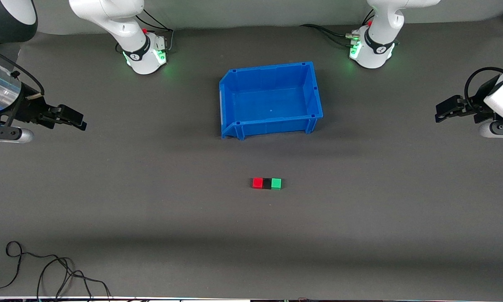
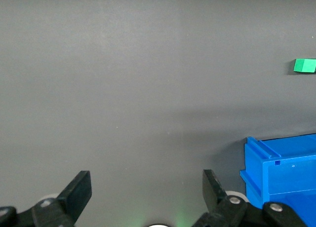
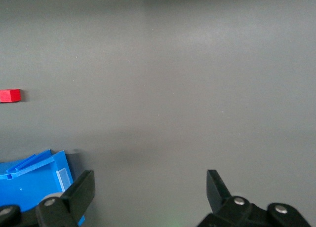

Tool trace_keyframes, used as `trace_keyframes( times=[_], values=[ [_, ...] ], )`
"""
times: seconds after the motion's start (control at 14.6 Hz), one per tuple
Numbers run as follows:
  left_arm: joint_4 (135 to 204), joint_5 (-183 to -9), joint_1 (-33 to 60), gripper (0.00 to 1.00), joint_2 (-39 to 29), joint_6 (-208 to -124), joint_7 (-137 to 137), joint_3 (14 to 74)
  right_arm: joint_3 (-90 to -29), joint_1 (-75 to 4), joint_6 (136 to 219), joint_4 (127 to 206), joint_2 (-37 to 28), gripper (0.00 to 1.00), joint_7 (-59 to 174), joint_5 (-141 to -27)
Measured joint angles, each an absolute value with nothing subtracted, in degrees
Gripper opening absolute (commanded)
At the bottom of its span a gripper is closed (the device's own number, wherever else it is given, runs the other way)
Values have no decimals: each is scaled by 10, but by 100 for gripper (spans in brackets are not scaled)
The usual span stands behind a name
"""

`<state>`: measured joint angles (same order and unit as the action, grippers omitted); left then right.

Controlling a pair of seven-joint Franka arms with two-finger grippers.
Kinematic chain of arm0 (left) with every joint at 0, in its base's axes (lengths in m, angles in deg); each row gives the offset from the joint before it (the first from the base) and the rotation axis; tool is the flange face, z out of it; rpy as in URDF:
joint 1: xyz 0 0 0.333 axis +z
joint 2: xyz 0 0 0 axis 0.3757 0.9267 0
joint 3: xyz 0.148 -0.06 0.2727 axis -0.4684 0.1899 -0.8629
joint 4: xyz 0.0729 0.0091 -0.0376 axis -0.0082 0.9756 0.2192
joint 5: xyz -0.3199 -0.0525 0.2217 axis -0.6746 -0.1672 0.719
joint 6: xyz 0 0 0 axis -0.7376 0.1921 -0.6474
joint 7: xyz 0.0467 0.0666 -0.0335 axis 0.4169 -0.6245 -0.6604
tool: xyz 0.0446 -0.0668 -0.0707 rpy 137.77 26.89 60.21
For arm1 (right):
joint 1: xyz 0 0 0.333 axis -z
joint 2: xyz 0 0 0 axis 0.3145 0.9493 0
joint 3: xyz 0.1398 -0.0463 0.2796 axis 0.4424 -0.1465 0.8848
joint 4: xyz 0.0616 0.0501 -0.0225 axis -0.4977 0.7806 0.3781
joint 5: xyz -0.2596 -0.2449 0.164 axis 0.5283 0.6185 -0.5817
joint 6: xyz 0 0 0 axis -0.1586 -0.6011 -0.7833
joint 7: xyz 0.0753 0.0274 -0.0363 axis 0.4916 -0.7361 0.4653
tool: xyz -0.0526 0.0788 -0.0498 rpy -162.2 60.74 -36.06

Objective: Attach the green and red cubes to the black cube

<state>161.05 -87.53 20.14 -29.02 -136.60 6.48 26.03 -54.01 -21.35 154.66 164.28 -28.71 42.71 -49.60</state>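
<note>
The red cube (image 1: 257, 183), the black cube (image 1: 267, 183) and the green cube (image 1: 276, 183) lie in one touching row on the grey mat, black in the middle, nearer to the front camera than the blue bin (image 1: 228, 100). The green cube also shows in the left wrist view (image 2: 304, 65), the red cube in the right wrist view (image 3: 10, 95). My left gripper (image 1: 442, 114) is open and empty at the left arm's end of the table. My right gripper (image 1: 73, 118) is open and empty at the right arm's end. Both arms wait away from the cubes.
The blue bin, empty, stands mid-table between the arm bases; it shows in the left wrist view (image 2: 284, 180) and the right wrist view (image 3: 29, 180). A loose black cable (image 1: 46, 272) lies at the mat's near edge toward the right arm's end.
</note>
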Motion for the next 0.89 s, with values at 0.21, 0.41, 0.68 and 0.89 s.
trace_keyframes(
  times=[0.21, 0.41, 0.68, 0.89],
  values=[
    [1610, -875, 201, 100, -290, -1365, 65, 260, -538, -214, 1547, 1643, -282, 99, 427, -496],
    [1610, -875, 202, 100, -290, -1365, 65, 260, -538, -214, 1547, 1643, -282, 100, 427, -496],
    [1610, -875, 202, 100, -290, -1365, 65, 260, -538, -214, 1547, 1643, -282, 100, 427, -496],
    [1610, -875, 202, 100, -290, -1365, 66, 260, -538, -214, 1547, 1643, -282, 100, 427, -496]
  ],
)
